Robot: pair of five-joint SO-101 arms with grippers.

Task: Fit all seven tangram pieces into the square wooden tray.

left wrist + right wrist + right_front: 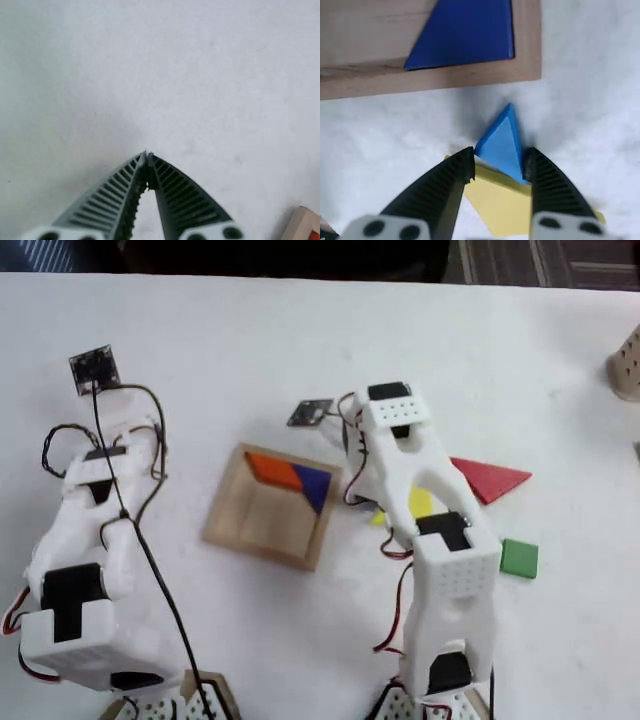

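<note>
The right gripper pinches a small light-blue triangular piece over a flat yellow piece; its shallow hold may slip.

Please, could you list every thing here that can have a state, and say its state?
wooden tray: partly filled
left claw: shut, empty
right claw: shut on light blue triangle
light blue triangle: gripped, outside tray
orange piece: seated in tray
dark blue triangle: seated in tray
red triangle: loose on table
green square: loose on table
yellow piece: loose on table
</note>
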